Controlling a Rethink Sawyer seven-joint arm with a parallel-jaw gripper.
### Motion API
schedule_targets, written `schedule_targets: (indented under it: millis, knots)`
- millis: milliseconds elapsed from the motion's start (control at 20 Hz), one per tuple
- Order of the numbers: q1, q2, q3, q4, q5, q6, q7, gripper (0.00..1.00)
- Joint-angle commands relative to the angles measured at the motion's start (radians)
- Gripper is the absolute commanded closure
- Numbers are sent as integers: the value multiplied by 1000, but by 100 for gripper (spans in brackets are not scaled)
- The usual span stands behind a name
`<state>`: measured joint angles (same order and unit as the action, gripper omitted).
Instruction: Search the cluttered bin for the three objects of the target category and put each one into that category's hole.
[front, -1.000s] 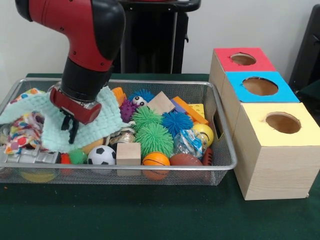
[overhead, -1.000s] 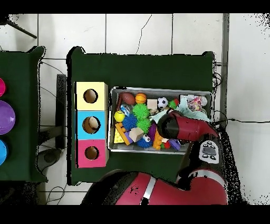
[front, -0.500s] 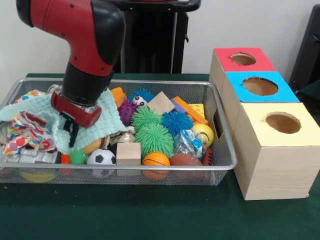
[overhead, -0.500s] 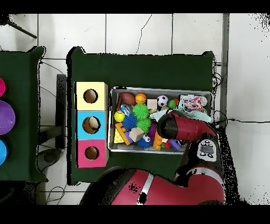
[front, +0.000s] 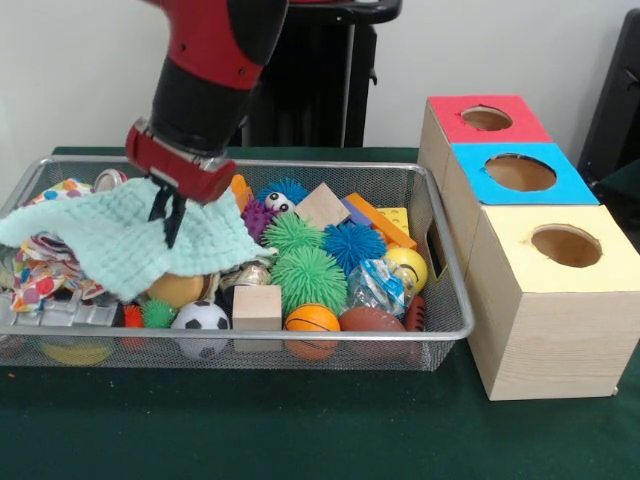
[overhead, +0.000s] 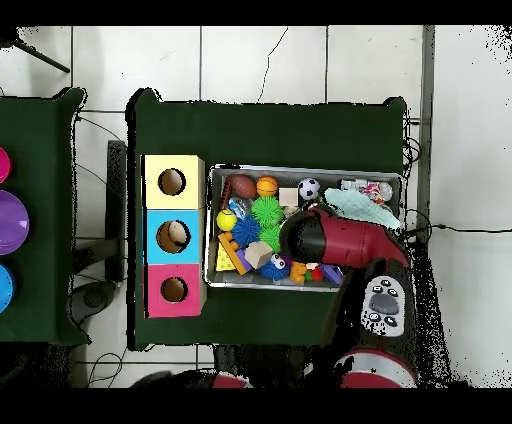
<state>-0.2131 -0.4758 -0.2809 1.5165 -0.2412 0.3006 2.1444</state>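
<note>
Wire bin (front: 440, 330) on table: balls, blocks, cloths. Claw (front: 168, 222) pinched on mint cloth (front: 120, 245), lifted over bin's left half. Risk: cloth slips free or drags the orange ball (front: 176, 290) out. Three boxes (front: 520, 175) stand beside.

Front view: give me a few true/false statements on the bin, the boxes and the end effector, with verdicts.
1. The end effector hangs over the mint green knitted cloth at the wire mesh bin's left end. True.
2. The yellow-topped wooden box stands nearest the camera. True.
3. The black and white soccer ball lies inside the red-topped wooden box. False: it sits in the bin, by the front wall.
4. The orange basketball rests next to the brown football. True.
5. The blue-topped wooden box has a square hole. False: the hole is round.
</note>
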Motion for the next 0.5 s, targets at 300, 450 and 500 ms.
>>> schedule_targets:
  millis: [300, 450, 500]
  knots:
    - [18, -114, 160, 44, 135, 268, 72, 100]
    - [26, -112, 178, 56, 168, 280, 91, 100]
    - [30, -109, 179, 57, 175, 282, 95, 100]
